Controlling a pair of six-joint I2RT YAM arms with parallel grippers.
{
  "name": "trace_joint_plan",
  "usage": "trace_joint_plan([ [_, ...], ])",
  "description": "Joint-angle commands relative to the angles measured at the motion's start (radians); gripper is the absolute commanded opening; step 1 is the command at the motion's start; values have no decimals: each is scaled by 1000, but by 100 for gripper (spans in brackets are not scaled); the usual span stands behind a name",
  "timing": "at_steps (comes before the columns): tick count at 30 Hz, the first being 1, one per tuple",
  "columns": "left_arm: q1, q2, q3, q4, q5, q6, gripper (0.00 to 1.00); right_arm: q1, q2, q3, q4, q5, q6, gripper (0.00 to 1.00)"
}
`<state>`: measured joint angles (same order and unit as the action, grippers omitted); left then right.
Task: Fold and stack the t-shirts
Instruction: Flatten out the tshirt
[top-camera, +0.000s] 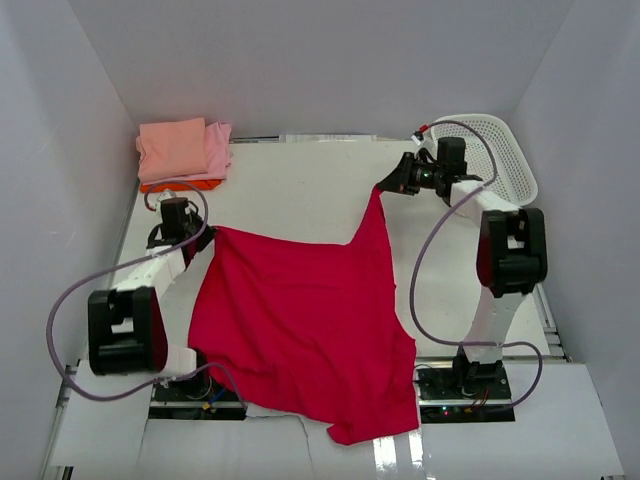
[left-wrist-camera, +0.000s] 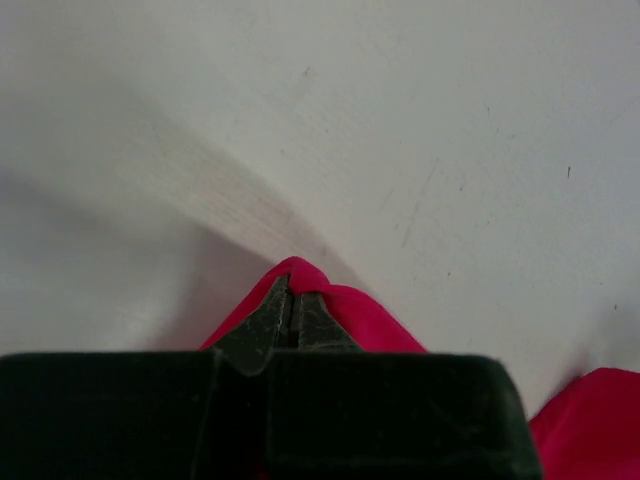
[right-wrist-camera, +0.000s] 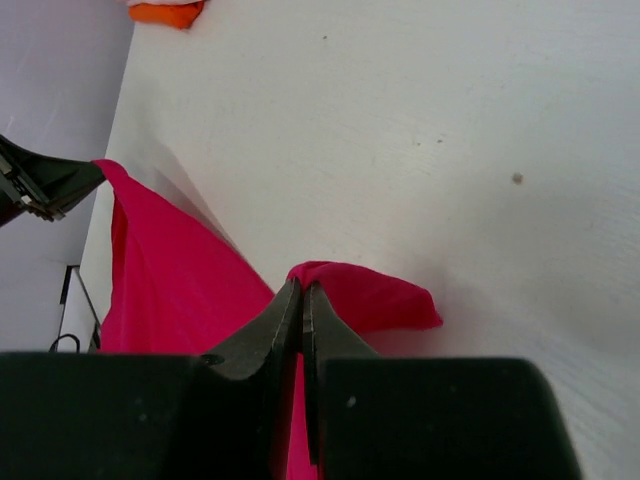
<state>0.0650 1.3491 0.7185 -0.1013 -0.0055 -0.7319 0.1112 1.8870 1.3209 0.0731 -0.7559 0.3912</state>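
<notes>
- The folded pink and orange shirts (top-camera: 183, 155) sat stacked at the far left.
- The red shirt (top-camera: 300, 330) was spread unfolded across the near middle.
- The left gripper (left-wrist-camera: 293, 300) and right gripper (right-wrist-camera: 302, 298) each pinched a far corner of it tightly; folding and stacking remained.

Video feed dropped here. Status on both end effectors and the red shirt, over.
Left end effector shut on red shirt corner. Right end effector shut on its other corner. Folded shirts stacked far left, basket far right; neither in the way.
</notes>
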Motion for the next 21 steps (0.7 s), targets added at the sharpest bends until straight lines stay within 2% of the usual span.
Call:
trace_joint_plan([
  [1,-17,117,116,140,-5,25,0,34,116,168,-38,-26,-32,8],
  [6,-37,283,186,215,41,46,0,41,303,348,-111,-34,-17,8],
  [10,-39,398,312,134,35,83,0,36,415,535,-202,19,-29,8],
  [14,-39,433,378,69,-54,101,0,13,443,583,-234,102,-28,8],
  [21,-24,449,417,23,-134,117,0,-62,457,595,-234,102,-9,8],
])
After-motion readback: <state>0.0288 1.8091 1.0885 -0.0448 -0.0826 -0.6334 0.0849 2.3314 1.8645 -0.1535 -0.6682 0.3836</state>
